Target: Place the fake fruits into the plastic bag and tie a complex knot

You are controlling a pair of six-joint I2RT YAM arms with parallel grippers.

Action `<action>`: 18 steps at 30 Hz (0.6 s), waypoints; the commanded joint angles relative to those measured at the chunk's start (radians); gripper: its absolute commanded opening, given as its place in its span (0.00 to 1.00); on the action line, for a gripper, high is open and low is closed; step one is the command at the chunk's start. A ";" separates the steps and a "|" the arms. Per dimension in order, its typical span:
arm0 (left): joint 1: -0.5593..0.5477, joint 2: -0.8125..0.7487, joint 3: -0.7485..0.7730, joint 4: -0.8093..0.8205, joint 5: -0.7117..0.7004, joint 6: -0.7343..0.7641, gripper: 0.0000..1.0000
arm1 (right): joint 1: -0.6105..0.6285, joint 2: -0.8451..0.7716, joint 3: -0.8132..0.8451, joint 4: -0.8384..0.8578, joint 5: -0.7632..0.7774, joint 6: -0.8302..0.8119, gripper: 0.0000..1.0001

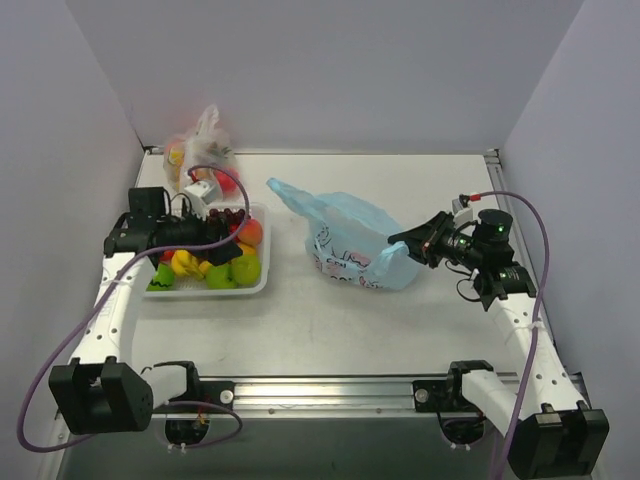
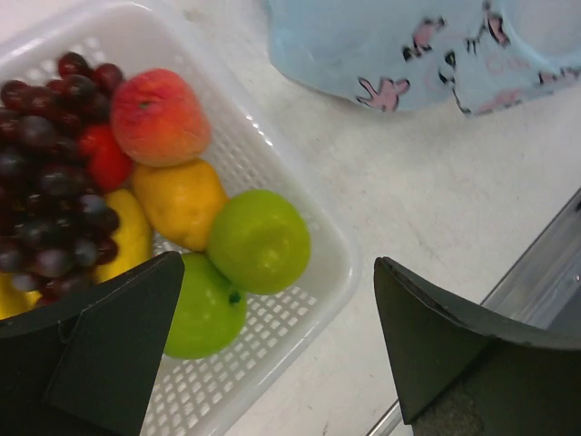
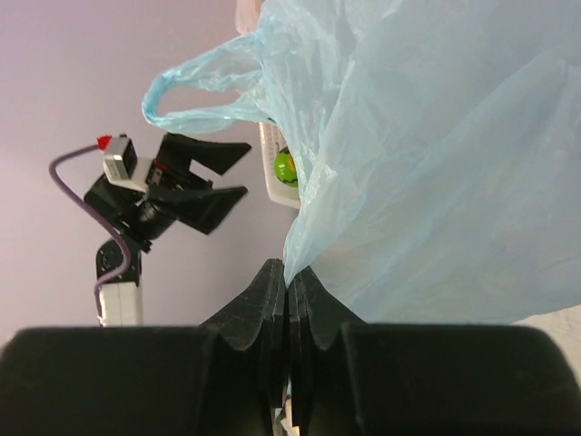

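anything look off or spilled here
Nothing stands out. The fruits sit inside the white basket, none spilled beside it. The blue bag lies slumped, one edge pinched in the right gripper; the left gripper hangs open over the basket.

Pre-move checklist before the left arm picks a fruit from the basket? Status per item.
1. Left pincer open: ok, its jaws are spread wide above the basket.
2. Left pincer empty: ok, nothing is between its fingers.
3. Target clear: ok, a green apple lies on top of the pile between the fingers, with nothing covering it.
4. Right pincer gripping the plastic bag: ok, its jaws are shut on a fold of the film.
5. Bag mouth open enough for a drop: cannot tell, no view shows the opening.
6. Bag contents: cannot tell, the film hides what is inside.
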 commanded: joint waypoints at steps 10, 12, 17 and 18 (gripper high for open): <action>-0.230 0.078 -0.123 0.066 -0.196 0.010 0.98 | -0.026 -0.015 -0.034 0.049 -0.004 0.031 0.00; -0.236 0.092 -0.128 0.084 -0.228 0.010 0.97 | -0.028 -0.018 -0.035 0.047 -0.005 0.026 0.00; -0.282 0.128 -0.142 0.129 -0.314 0.019 0.97 | -0.029 -0.024 -0.049 0.043 -0.005 0.029 0.00; -0.290 0.129 -0.151 0.138 -0.324 0.022 0.97 | -0.029 -0.024 -0.054 0.043 -0.007 0.029 0.00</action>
